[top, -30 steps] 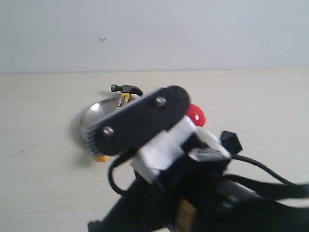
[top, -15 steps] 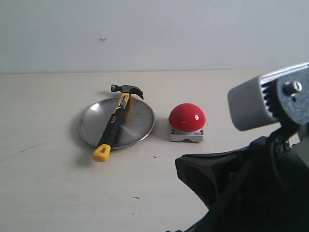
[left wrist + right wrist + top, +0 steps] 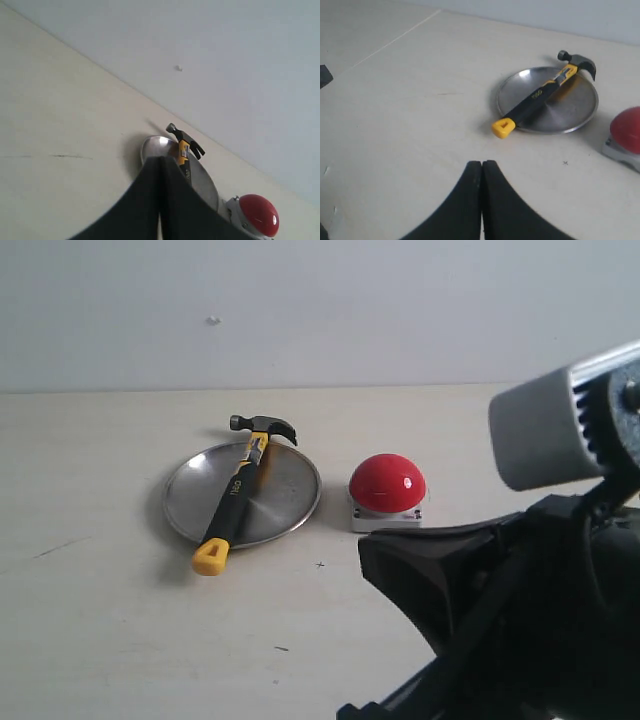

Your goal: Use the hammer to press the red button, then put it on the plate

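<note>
1. The plate point(image 3: 290, 490) had the hammer point(image 3: 238, 495) lying slantwise across it. The handle rested on the metal, the dark head poked out past the far rim, and the yellow butt end hung out over the near rim, above the table point(image 3: 100, 600).
2. The red button point(image 3: 387, 482) sat on the table just beside the plate, close but not touching.
3. Only the exterior view got the whole hammer and the whole button together. It didn't show the left fingertips though, just the right gripper, big and dark, filling the lower right corner.
4. The left wrist view only caught the hammer's head and a bit of handle, because the rest was hidden behind the fingers. The right wrist view had the full hammer and plate, but the button was cut off at the frame edge.
5. The left gripper point(image 3: 160, 200) was pressed fully together with nothing in it, up off the table and well back from the plate.
6. Same deal for the right gripper point(image 3: 482, 200): fingers together, gripping nothing, touching nothing.
</note>
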`<state>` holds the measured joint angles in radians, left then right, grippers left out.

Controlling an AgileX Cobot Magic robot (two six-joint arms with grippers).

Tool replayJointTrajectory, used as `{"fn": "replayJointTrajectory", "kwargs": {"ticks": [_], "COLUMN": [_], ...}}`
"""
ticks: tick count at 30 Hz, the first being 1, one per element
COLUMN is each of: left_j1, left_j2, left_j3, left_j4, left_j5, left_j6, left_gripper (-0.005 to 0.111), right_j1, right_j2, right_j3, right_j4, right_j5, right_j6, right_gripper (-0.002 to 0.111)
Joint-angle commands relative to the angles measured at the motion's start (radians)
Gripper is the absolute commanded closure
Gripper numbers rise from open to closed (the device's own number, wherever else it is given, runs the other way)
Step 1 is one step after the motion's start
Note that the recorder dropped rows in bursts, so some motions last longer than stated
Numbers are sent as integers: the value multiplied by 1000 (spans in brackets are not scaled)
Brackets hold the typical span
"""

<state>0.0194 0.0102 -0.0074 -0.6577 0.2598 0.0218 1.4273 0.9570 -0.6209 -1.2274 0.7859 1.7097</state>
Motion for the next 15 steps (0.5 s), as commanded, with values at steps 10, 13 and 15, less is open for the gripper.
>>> {"fn": "replayJointTrajectory", "kwargs": {"ticks": [10,13,15], "left_j1": [0,0,0], "left_j2": [3,3,3], "left_j3": [4,4,4], "left_j4": [0,0,0], "left_j5": [-4,-4,-4], "left_j6": [4,4,4], "left_gripper": [107,107,107], "right_j1": [-464,-801,-1022], "right_j2": [-271,-432,-552], "right_j3": [128,287,390], "right_j4": [-9,-25,-23], "right_j5": [-328,-593,-667], "right_j6": [-71,-67,-64], "right_gripper": [108,108,108]}}
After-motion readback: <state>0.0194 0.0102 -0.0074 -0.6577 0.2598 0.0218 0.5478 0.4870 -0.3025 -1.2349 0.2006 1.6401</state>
